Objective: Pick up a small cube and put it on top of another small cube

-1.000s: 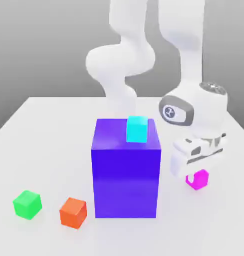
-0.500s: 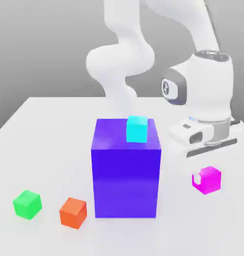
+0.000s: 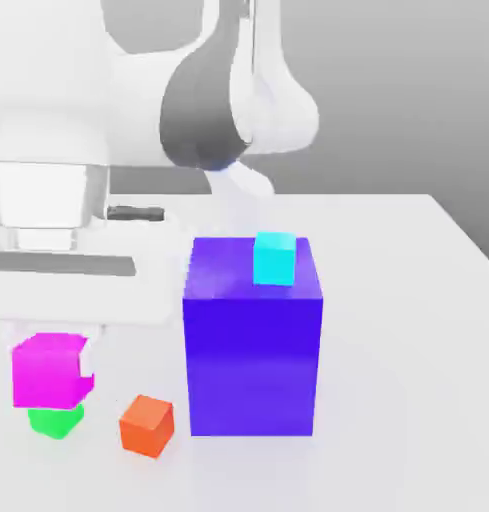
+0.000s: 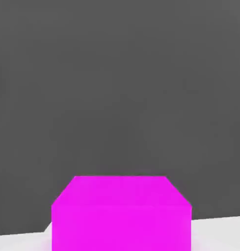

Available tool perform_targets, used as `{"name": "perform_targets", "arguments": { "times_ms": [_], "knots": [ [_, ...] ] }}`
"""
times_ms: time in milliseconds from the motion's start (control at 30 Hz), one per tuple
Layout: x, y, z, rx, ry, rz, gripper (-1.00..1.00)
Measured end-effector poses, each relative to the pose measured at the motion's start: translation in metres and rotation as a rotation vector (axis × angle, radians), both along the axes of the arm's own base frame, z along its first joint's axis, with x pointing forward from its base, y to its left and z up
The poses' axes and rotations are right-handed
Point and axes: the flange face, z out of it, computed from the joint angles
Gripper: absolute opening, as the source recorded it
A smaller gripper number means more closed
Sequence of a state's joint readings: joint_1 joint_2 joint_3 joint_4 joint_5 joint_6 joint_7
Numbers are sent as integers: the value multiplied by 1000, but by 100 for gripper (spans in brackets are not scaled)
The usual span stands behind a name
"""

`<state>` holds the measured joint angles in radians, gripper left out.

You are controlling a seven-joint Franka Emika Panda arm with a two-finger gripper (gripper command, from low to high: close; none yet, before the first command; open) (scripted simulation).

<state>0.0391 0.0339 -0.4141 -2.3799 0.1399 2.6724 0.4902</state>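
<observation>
A: The claw [image 3: 54, 345] is clenched on the magenta cube [image 3: 51, 371], with the hand's broad white body directly above it at twelve o'clock; the cube hangs off the table [image 3: 408, 330] and not on it, which fits a carry and not a rest.

B: And the reason for holding it just there?

A: My reading is that it is being lined up for the drop; the green cube [image 3: 56, 422] sits farther back from the camera, at six o'clock from the magenta one, half covered by it in the exterior view; the two do not touch yet.

B: What of the neighbours?

A: The orange cube [image 3: 146, 425] lies near the green one, at about three o'clock from it; past that stands the big blue-purple block [image 3: 252, 350], with the cyan cube [image 3: 274, 258] on its top; both are well clear of the two, so they should not hinder the drop.

B: How does the carried cube look?

A: Small, flat bright magenta, sharp-edged, about the same size as the green one; in the hand view [image 4: 121, 213] it sits level, its top face a clean trapezoid, with no visible tilt.
</observation>
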Motion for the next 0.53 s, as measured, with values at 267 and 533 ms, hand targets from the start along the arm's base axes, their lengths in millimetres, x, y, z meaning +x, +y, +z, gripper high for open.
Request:
{"name": "perform_targets", "arguments": {
  "times_ms": [267, 533],
  "knots": [
    [-124, -67, -90, 91, 235, -340, -100],
    [-129, -64, -149, 96, 253, -347, 100]
  ]
}}
